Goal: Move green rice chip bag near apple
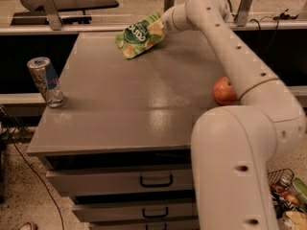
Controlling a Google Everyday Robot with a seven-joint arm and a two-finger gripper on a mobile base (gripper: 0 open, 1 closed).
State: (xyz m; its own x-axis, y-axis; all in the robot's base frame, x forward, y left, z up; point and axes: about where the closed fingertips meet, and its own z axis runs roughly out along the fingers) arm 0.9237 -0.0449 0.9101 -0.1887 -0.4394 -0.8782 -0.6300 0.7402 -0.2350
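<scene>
The green rice chip bag (138, 36) is at the far middle of the grey table top (124, 104), its right end tilted up. My gripper (161, 27) is at the bag's right edge and is shut on it, with the arm reaching in from the right. The apple (223, 91) sits at the table's right edge, partly hidden behind my arm, well to the near right of the bag.
A silver-blue drink can (46, 82) stands near the table's left edge. Drawers (156, 180) are below the table front. A rail with posts (72, 28) runs behind the table. A basket of items (288, 195) sits on the floor at the right.
</scene>
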